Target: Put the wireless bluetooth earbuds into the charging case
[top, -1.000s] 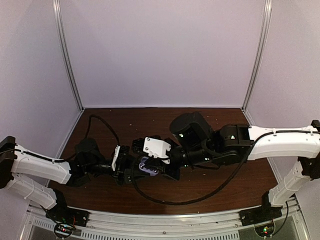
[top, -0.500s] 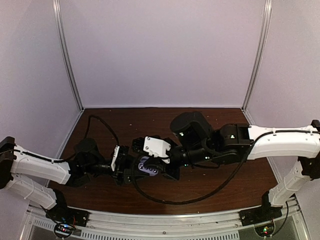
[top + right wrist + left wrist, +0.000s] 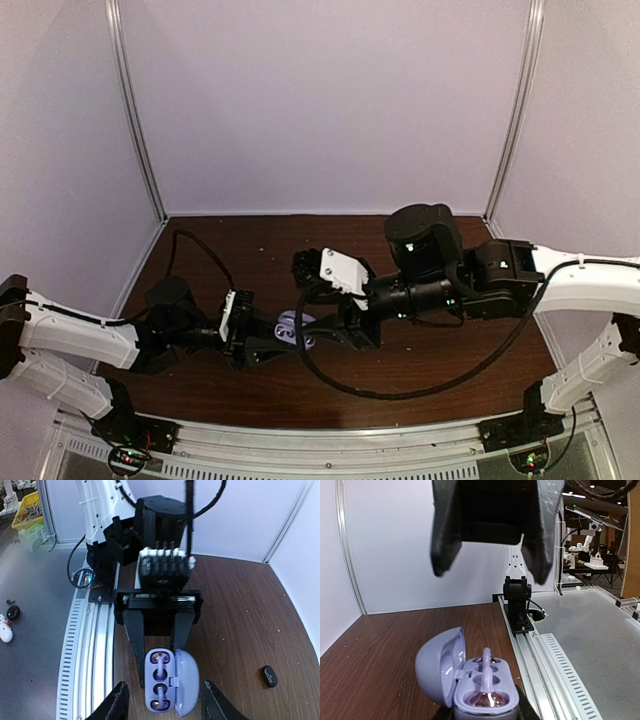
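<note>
the left jaws are closed on the base of the charging case [image 3: 161, 677], holding it near the middle of the table [image 3: 240, 630] with its lid swung open. both wireless bluetooth earbuds [image 3: 159, 658] sit in its wells. the right jaws hang above it, spread wide and empty.

Both the left arm [image 3: 80, 335] and the right arm [image 3: 590, 285] wear glossy white shells, turning to matte black joints nearer the fingers. Behind each finger pair sits a white block [image 3: 345, 270], ribbed on the left one. The left gripper [image 3: 283, 338] has flat, black, tapering fingers [image 3: 134, 645]. Black cables [image 3: 380, 397] loop loose. Green lights [image 3: 415, 243] dot the right arm's joints.
</note>
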Controlling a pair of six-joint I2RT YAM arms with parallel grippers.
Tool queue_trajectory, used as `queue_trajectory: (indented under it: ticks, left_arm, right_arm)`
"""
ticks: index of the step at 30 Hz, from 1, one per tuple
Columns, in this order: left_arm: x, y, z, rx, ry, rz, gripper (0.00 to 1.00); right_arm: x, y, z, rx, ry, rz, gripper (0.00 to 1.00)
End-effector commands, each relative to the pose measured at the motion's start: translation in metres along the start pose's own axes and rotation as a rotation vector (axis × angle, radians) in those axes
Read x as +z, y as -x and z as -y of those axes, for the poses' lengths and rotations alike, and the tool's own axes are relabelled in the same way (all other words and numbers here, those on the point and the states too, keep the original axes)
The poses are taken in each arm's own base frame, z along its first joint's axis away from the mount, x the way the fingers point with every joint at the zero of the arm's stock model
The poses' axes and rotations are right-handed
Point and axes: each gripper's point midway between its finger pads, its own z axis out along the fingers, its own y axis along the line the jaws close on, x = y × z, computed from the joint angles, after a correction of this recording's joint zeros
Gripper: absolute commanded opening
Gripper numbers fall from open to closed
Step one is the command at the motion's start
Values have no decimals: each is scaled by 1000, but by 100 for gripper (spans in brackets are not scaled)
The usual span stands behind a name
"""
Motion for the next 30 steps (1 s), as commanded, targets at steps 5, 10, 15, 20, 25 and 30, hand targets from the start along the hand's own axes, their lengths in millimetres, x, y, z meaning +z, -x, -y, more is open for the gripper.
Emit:
queue_trajectory:
  ticks: [5, 10, 15, 20, 25, 30]
  left_arm:
    - [1, 24, 1, 68, -8, 64, 0]
    - [2, 24, -1, 64, 1, 60, 0]
    - [1, 24, -4, 57, 24, 63, 0]
    - [-1, 29, -11, 40, 69, 82, 0]
    - [-1, 32, -13, 33, 75, 93, 0]
    - [1, 38, -11, 15, 51, 102, 0]
  right_arm:
    - [-2, -6, 35, 88, -48, 33, 60]
    - [12, -11, 19, 90, 66, 17, 59]
    - [11, -11, -14, 86, 257, 34, 54]
    - [7, -12, -42, 53, 344, 15, 50]
    - [4, -17, -31, 22, 238, -11, 49]
    - [-7, -18, 13, -4, -45, 19, 55]
